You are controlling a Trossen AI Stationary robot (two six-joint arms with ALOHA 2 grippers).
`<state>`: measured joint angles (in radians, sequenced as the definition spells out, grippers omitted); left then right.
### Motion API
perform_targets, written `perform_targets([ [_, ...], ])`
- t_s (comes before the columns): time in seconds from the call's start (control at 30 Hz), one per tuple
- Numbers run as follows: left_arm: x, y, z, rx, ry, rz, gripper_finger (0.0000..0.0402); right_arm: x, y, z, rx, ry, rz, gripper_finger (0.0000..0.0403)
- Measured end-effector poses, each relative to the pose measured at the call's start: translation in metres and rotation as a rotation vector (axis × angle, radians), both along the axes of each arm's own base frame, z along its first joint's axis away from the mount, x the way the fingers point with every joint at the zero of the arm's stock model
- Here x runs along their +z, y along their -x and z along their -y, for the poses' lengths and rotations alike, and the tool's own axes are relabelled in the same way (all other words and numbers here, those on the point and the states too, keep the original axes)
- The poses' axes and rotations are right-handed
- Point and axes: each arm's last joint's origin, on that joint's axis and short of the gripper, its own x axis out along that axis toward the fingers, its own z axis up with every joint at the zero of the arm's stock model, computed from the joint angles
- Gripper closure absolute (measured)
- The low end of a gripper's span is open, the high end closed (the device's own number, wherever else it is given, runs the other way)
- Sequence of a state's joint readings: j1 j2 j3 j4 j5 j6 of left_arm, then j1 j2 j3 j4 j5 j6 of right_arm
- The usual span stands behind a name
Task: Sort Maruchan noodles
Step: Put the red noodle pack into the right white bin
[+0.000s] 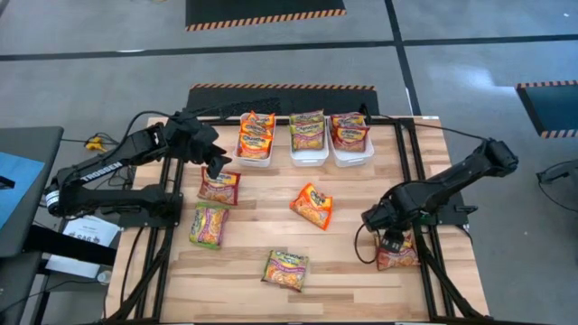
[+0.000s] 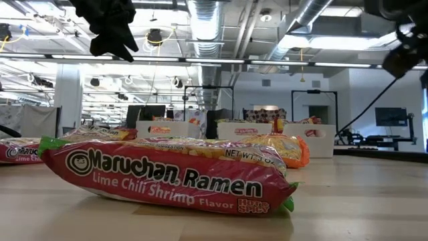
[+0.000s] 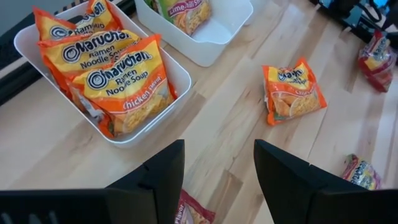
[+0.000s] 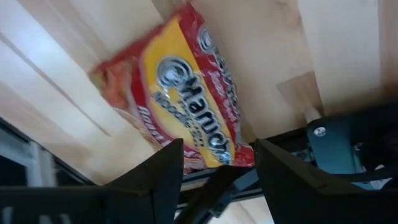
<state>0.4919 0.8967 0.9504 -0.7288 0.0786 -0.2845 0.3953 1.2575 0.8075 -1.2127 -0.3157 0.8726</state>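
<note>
Five Maruchan packets lie flat and loose on the wooden table: a red one [image 1: 219, 187], a green one [image 1: 209, 225], an orange one [image 1: 312, 206], a green one [image 1: 286, 270] near the front, and a red one [image 1: 398, 254] at the right edge. My left gripper [image 1: 217, 167] hangs open above the table between the left bin and the left red packet [image 3: 196, 214]. My right gripper [image 1: 390, 240] is open and points down, close over the right red packet [image 4: 186, 99], with nothing between its fingers.
Three white bins stand in a row at the far edge: the left one [image 1: 256, 155] holds orange packets [image 3: 124, 84], the middle one [image 1: 308, 155] green ones, the right one [image 1: 350, 157] red ones. Black frame rails [image 1: 424, 226] run along both table sides. The table's middle holds the loose orange packet.
</note>
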Motion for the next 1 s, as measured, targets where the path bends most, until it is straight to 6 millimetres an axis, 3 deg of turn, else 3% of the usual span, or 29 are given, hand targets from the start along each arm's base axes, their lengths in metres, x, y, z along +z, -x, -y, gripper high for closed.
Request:
perform_targets([
  [0.4,0.0,0.0,0.0,0.058,0.047,0.02,0.0223,-0.034,0.013,0.0,0.07,-0.041,-0.017,0.0183],
  [0.8,0.0,0.0,-0.001,0.082,0.033,0.014,0.0223,-0.055,0.014,0.001,0.001,-0.071,0.026,0.0185],
  [1.0,0.0,0.001,-0.001,0.076,0.026,0.011,0.0223,-0.058,0.016,0.001,-0.053,-0.068,0.0,0.0241],
])
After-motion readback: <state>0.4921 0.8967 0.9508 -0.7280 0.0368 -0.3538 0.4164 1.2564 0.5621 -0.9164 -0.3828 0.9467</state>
